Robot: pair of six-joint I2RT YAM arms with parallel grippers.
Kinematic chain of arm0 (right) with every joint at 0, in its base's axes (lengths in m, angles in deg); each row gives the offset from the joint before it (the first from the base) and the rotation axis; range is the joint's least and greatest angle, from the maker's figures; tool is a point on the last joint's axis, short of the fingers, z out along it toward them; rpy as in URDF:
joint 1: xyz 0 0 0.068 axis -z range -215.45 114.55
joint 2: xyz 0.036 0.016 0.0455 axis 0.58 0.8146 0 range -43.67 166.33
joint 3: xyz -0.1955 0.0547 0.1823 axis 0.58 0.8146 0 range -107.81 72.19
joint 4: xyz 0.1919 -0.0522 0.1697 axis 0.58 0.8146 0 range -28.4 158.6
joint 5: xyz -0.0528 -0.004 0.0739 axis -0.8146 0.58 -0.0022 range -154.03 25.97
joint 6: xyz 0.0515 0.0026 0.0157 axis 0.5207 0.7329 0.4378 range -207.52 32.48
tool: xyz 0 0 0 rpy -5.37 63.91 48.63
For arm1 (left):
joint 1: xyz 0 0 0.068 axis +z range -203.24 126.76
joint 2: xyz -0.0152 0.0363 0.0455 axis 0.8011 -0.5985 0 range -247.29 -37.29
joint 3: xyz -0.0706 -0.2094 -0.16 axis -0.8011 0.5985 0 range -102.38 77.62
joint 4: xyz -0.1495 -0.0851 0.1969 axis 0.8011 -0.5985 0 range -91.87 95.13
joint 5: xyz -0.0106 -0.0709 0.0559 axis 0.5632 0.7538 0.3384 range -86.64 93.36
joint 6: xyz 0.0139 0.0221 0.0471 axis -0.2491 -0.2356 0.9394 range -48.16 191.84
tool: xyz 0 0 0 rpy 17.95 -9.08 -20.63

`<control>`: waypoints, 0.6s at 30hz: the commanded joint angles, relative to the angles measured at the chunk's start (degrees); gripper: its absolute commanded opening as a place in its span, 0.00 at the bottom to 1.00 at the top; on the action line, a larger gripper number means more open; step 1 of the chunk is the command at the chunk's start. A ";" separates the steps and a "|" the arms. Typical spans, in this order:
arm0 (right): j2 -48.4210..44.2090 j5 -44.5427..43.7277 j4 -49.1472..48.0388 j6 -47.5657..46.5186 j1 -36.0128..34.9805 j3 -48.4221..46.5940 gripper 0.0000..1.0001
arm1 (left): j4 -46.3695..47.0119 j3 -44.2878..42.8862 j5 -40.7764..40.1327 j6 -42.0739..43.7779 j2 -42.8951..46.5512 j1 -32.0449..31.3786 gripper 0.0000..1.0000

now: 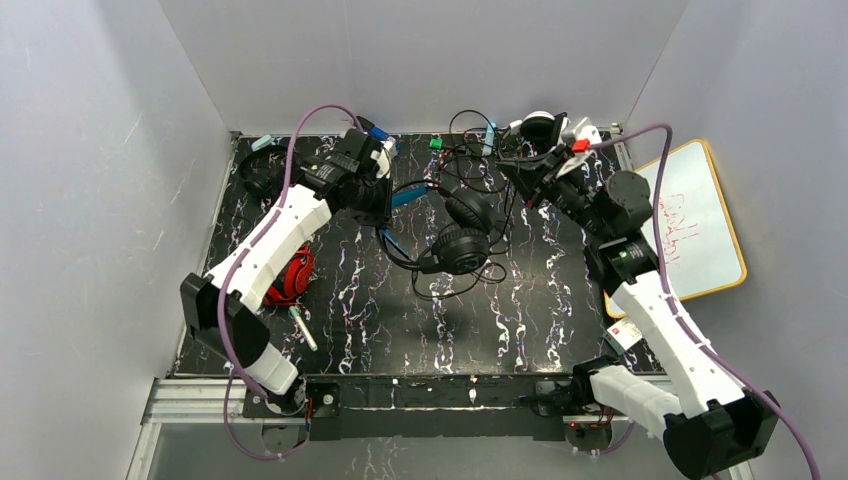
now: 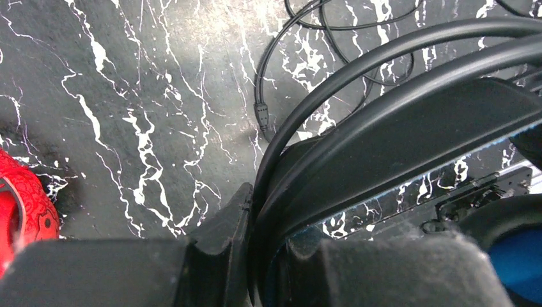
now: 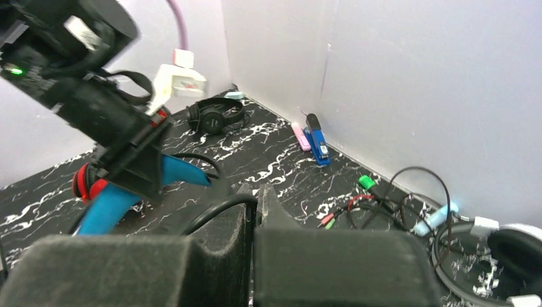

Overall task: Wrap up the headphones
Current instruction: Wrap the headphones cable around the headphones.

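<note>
Marbled black tabletop (image 1: 400, 320), grey walls (image 1: 420, 60): left fingers (image 2: 220, 252) pinch headband (image 2: 396, 141), right fingers (image 3: 224, 252) pinch cable (image 3: 211, 211).

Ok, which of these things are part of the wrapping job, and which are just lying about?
Job: black-and-blue headphones, headband in the left gripper; black cable pinched by the right gripper; red headphones; all-black headphones.
Lying about: blue stapler; whiteboard; white pen.
</note>
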 commanded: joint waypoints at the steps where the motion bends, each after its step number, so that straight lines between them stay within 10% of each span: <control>1: 3.58 5.82 11.35 -7.68 -2.64 -9.73 0.01 | 1.73 -4.80 -0.40 1.25 -2.17 0.07 0.00; 18: 15.10 -44.41 15.15 -34.27 -34.08 -15.62 0.01 | -0.80 -15.91 -4.34 0.08 -12.73 -3.77 0.00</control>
